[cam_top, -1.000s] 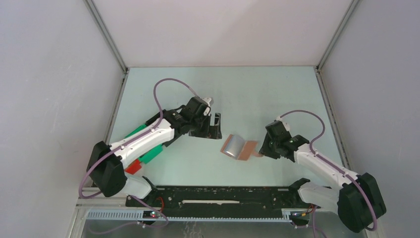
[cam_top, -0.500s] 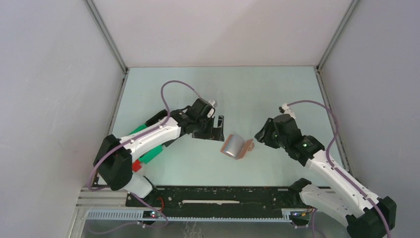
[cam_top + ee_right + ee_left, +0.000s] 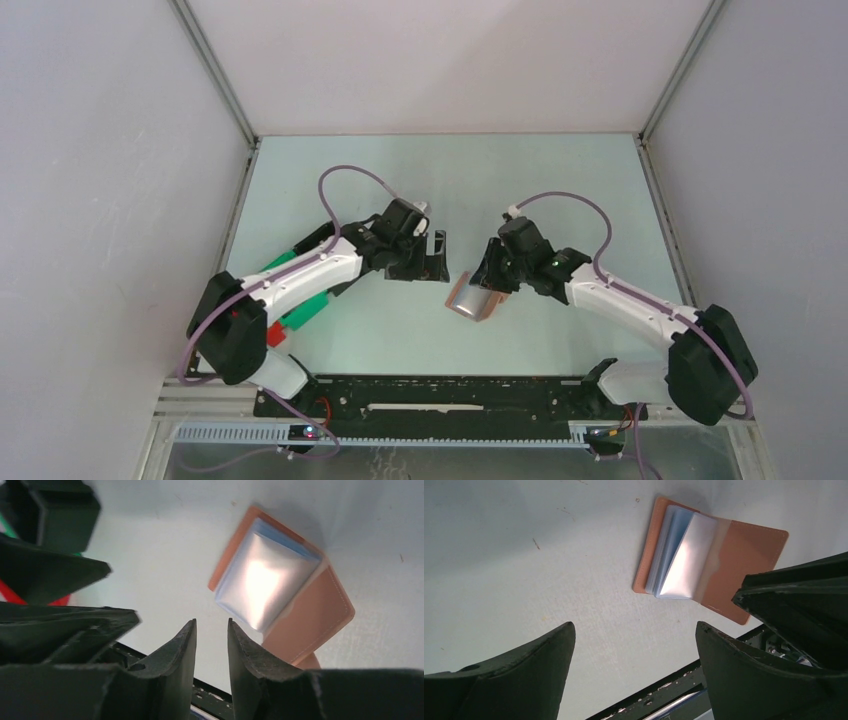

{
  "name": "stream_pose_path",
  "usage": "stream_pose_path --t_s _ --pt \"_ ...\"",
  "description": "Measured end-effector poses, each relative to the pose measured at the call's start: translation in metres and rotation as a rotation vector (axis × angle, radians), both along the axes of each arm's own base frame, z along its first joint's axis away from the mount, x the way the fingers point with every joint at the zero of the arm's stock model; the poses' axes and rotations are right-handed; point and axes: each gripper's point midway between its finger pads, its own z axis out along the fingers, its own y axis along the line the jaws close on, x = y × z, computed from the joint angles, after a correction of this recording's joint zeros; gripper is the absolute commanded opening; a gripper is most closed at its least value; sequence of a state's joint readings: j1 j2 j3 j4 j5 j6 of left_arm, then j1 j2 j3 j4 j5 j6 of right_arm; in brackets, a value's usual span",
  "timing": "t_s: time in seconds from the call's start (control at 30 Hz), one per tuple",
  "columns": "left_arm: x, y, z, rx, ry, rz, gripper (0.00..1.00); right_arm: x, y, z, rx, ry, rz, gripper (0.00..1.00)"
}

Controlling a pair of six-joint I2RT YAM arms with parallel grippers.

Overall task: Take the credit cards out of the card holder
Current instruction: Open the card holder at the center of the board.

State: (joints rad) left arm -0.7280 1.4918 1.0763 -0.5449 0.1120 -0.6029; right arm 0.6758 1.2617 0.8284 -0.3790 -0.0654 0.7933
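Note:
The tan card holder lies open on the table, seen also in the left wrist view and the right wrist view. A stack of pale blue-grey plastic sleeves fans up from its middle, glossy on top. My left gripper hangs open just left of the holder, its fingers wide apart with nothing between them. My right gripper is over the holder's right half, its fingers a narrow gap apart over bare table and holding nothing.
Green bins and a red bin lie under the left arm at the table's left side. A black rail runs along the near edge. The right gripper's black body fills the right of the left wrist view.
My right arm swung left from the holder's right edge to above the holder. The holder's right flap and tab, flat a second ago, now sit under the gripper. The left gripper barely shifted.

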Motion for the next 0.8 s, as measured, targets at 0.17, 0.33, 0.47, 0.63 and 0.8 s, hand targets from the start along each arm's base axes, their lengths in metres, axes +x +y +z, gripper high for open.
stream_pose_path --t_s 0.17,0.33,0.47,0.63,0.8 --pt "-0.002 0.001 -0.005 -0.008 0.013 0.009 0.95 -0.025 -0.019 -0.048 -0.060 0.113 -0.002 0.36" --pt "-0.002 -0.016 0.001 -0.076 0.010 -0.021 0.94 -0.055 -0.064 -0.096 -0.115 0.242 -0.082 0.36" --pt "-0.006 -0.038 -0.009 -0.121 0.042 -0.067 0.95 -0.052 -0.080 -0.095 -0.080 0.238 -0.149 0.36" --pt "-0.016 -0.053 -0.038 -0.124 0.137 -0.099 0.95 -0.047 -0.083 -0.093 -0.075 0.219 -0.165 0.35" --pt "-0.019 -0.061 -0.054 -0.126 0.189 -0.102 0.96 -0.048 -0.088 -0.099 -0.079 0.229 -0.179 0.35"
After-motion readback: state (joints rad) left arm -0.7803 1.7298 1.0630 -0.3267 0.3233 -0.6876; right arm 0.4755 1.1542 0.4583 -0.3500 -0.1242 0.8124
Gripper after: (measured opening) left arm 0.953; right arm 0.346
